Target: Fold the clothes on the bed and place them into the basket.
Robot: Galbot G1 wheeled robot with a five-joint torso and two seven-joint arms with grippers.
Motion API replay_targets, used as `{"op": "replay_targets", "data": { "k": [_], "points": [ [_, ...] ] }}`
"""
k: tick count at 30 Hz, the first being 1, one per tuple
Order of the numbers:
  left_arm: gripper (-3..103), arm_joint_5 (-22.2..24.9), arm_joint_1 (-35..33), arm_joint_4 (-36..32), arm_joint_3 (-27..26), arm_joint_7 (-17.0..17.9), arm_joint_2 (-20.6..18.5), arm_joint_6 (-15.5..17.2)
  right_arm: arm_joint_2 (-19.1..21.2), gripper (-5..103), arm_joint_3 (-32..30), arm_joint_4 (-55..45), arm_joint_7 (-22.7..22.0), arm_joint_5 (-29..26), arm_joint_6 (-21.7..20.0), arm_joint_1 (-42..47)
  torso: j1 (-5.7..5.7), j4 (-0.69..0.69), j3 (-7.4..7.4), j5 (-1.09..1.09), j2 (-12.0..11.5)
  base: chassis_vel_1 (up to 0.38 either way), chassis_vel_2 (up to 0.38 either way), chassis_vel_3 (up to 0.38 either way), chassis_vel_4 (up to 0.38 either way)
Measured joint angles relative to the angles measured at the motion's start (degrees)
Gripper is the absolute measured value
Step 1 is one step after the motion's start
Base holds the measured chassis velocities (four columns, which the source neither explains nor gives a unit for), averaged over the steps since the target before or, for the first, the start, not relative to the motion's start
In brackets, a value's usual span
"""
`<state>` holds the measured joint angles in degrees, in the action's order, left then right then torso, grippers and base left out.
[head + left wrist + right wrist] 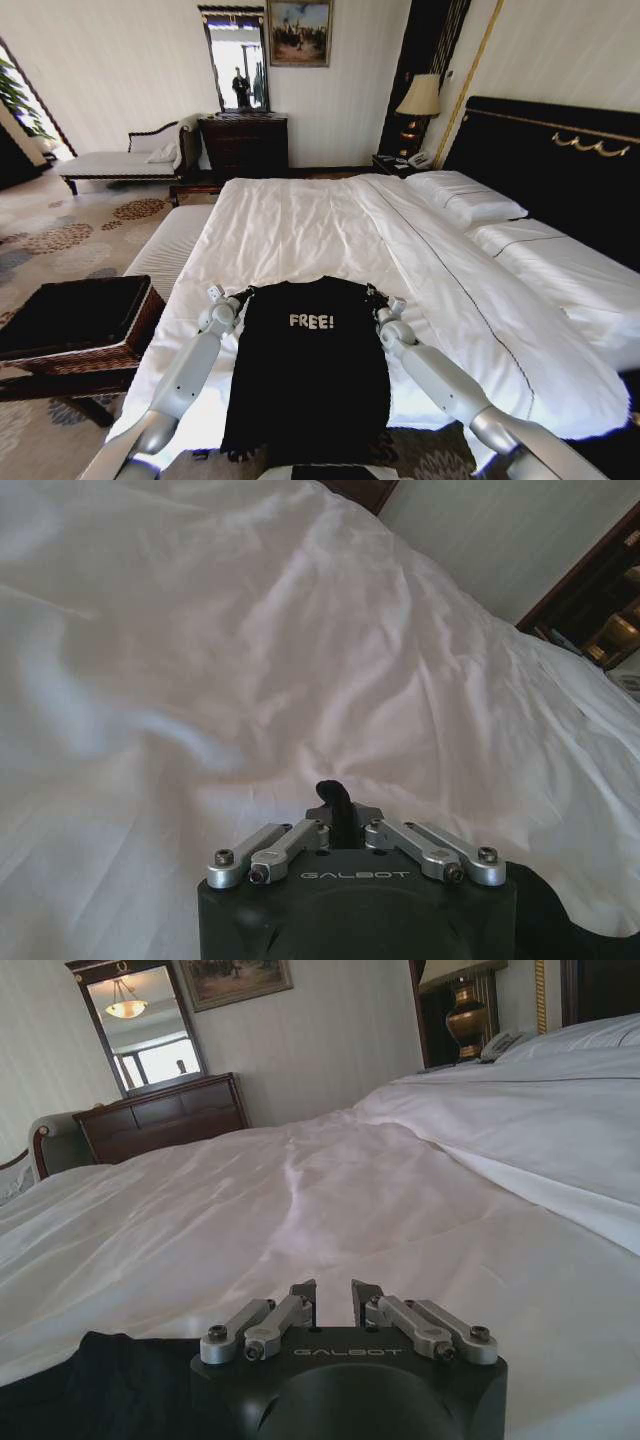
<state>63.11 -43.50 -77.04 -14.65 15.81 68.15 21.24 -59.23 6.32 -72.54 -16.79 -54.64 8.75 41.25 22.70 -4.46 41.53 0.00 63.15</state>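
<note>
both arms stretched forward, roughly symmetric. left gripper (pixel 340 818) pinched shut on black fabric; right gripper (pixel 333 1303) slightly parted, holding nothing.

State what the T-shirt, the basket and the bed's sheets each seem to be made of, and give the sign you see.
T-shirt: soft matte black knit, probably cotton; it drapes limply over the bed's edge, white printed "FREE!".
Basket: dark brown woven wicker by its plaited side, with a black fabric lining.
Sheets: smooth white woven cloth, likely cotton, creased, slightly sheeny.

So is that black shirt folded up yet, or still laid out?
Partly folded: the T-shirt shows as a narrow strip with no sleeves sticking out, hanging over the bed's edge between the left gripper and right gripper.
</note>
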Motion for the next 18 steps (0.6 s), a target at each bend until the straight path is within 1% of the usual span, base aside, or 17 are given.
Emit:
{"op": "replay_targets", "data": {
  "k": [1,2,3,4,5,6,7,8,11,12,13,14,15,16,17,18],
  "points": [
    [15,-0.1,-0.3,-0.6,-0.2,0.0,-0.2,0.0,0.1,21,-0.3,-0.6,-0.1,0.2,0.1,0.3,0.0,0.0,0.0,0.0,0.0,0.0,0.0,0.0,0.0],
    [25,-0.4,-1.9,-3.9,-1.1,0.1,-1.2,-0.4,0.6,32,-2.0,-3.1,-0.4,0.7,0.6,1.8,0.0,0.01,0.0,0.0,0.0,0.0,0.0,0.0,0.0],
    [25,-0.9,-3.2,-6.0,-1.7,0.1,-2.2,-1.0,1.2,32,-3.4,-5.3,-0.6,0.7,0.7,3.1,0.0,0.0,0.0,-0.01,0.0,0.0,0.0,0.0,0.0],
    [25,-0.9,-3.2,-6.0,-1.7,0.1,-2.2,-1.0,1.2,32,-3.4,-5.3,-0.6,0.7,0.7,3.1,0.0,0.0,0.0,-0.01,0.0,0.0,0.0,0.0,0.0],
    [31,-1.5,-4.7,-8.3,-2.6,0.0,-3.3,-1.6,1.8,37,-4.9,-7.5,-0.9,0.2,0.7,4.8,-0.01,0.0,-0.01,0.0,0.0,0.0,0.0,0.0,0.0],
    [36,-2.0,-6.9,-11.0,-3.9,0.0,-4.5,-2.1,2.6,43,-6.9,-10.2,-1.5,-0.9,0.5,6.9,-0.01,0.0,-0.01,0.03,0.0,0.0,0.0,0.0,0.0],
    [41,-2.0,-9.5,-13.6,-5.4,0.3,-5.7,-2.5,3.4,49,-9.0,-13.5,-2.3,-2.6,-0.1,9.4,0.0,-0.01,-0.01,0.01,0.0,0.0,0.0,0.0,0.0],
    [41,-2.0,-9.5,-13.6,-5.4,0.3,-5.7,-2.5,3.4,49,-9.0,-13.5,-2.3,-2.6,-0.1,9.4,0.0,-0.01,-0.01,0.01,0.0,0.0,0.0,0.0,0.0],
    [58,-1.2,-17.7,-21.2,-9.9,1.0,-8.0,-3.5,4.3,65,-14.4,-22.9,-5.2,-8.8,-3.1,15.4,-0.02,-0.02,-0.02,-0.01,0.0,0.0,0.0,0.0,0.0],
    [58,-1.4,-20.8,-23.9,-11.6,0.8,-8.3,-3.7,4.3,65,-16.0,-25.6,-5.9,-10.3,-4.0,17.2,-0.02,0.02,-0.02,-0.01,0.0,0.0,0.0,0.0,0.0],
    [64,-2.5,-24.1,-26.7,-13.2,0.1,-8.4,-4.1,4.3,70,-17.4,-28.0,-6.2,-10.9,-4.6,19.1,-0.02,0.02,-0.02,-0.01,0.0,0.0,0.0,0.0,0.0],
    [64,-2.5,-24.1,-26.7,-13.2,0.1,-8.4,-4.1,4.3,70,-17.4,-28.0,-6.2,-10.9,-4.6,19.1,-0.02,0.02,-0.02,-0.01,0.0,0.0,0.0,0.0,0.0],
    [69,-4.8,-27.2,-29.0,-14.5,-0.9,-8.4,-4.6,4.3,76,-18.9,-29.9,-6.3,-10.7,-5.2,21.1,-0.02,0.05,-0.02,0.0,0.0,0.0,0.0,0.0,0.0],
    [75,-8.1,-30.2,-30.9,-15.3,-2.0,-8.3,-5.3,4.4,82,-20.5,-31.9,-6.3,-9.2,-5.6,23.8,-0.03,0.05,-0.02,0.01,0.0,0.0,0.0,0.0,0.0],
    [80,-10.3,-32.4,-31.9,-15.8,-2.8,-7.9,-5.9,4.5,86,-21.2,-32.9,-6.3,-7.5,-5.6,25.9,-0.03,-0.02,-0.02,0.0,0.0,0.0,0.0,0.0,0.0],
    [80,-11.8,-34.7,-32.7,-16.5,-3.6,-7.3,-6.7,4.8,86,-21.5,-33.6,-5.9,-5.6,-5.4,27.6,-0.03,-0.05,-0.02,0.0,0.0,0.0,0.0,0.0,0.0]
  ]
}}
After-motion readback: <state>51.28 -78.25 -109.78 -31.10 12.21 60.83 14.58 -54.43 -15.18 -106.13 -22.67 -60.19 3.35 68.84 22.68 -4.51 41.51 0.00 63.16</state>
